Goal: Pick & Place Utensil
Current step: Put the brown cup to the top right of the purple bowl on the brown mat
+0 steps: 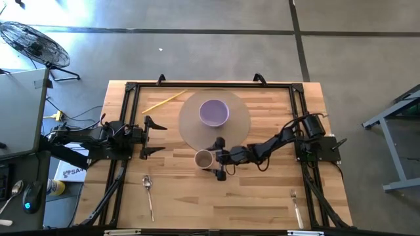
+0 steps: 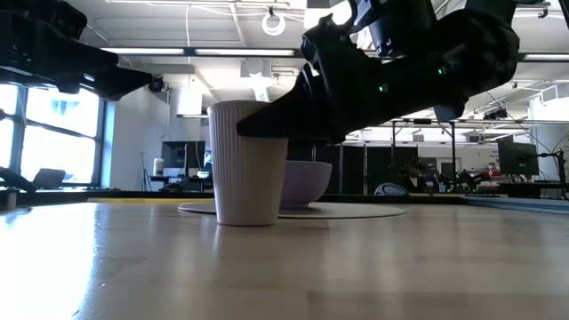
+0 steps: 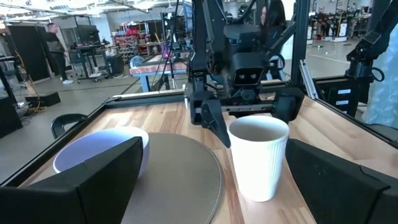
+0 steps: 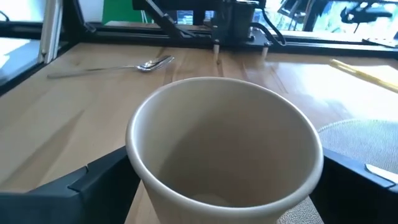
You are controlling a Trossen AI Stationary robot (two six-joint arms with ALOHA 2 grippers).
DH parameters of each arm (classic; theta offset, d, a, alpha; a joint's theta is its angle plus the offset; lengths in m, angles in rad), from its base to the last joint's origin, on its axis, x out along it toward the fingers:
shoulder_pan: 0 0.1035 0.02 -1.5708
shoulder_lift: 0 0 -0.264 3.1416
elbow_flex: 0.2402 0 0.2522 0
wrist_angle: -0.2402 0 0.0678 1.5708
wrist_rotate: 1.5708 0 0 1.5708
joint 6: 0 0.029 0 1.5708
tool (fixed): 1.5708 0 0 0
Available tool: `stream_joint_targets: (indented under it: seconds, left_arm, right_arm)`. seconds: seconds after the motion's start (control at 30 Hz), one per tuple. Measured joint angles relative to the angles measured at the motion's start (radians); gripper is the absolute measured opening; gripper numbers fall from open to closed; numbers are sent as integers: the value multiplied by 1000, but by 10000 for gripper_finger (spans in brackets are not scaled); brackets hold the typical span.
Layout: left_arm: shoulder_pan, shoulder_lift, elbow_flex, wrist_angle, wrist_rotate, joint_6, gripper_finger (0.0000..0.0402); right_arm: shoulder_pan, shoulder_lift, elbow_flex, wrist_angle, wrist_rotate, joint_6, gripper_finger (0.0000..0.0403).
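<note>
A ribbed white paper cup point(image 1: 203, 158) stands upright on the wood table, next to the round grey mat point(image 1: 239, 124) that bears a purple bowl point(image 1: 214, 112). My right gripper point(image 1: 219, 158) is open at the cup's right side. In the right wrist view its fingers stand on either side of the cup point(image 4: 224, 143) without clear touch. A metal spoon point(image 1: 149, 191) lies flat near the table's near left edge, and a fork point(image 1: 296, 206) lies near the near right edge. My left gripper point(image 1: 155, 136) waits open at the table's left.
A yellow stick point(image 1: 164, 100) lies on the table's far left part. A black frame rail point(image 1: 210, 85) runs around the tabletop. Bare wood lies between the cup and the spoon. Beyond the table stand a fan point(image 1: 33, 42) and shop equipment.
</note>
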Motion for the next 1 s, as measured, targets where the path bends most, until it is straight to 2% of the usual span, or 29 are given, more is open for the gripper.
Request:
stream_joint_targets:
  seconds: [0.3,0.47,0.57,0.77,0.87,1.0]
  left_arm:
    - [0,0,0,0,0,0,387]
    - [0,0,0,0,0,0,387]
    - [0,0,0,0,0,0,387]
    - [0,0,0,0,0,0,387]
    - [0,0,0,0,0,0,387]
    - [0,0,0,0,0,0,387]
  right_arm:
    - [0,-14,-1,13,55,123,345]
    - [19,-143,-11,8,155,81,342]
    - [24,-263,-33,-46,270,43,343]
    - [-26,-509,-110,-105,650,-51,343]
    - [-101,-592,-158,-110,739,-66,343]
    - [-259,-628,-218,-120,746,-27,344]
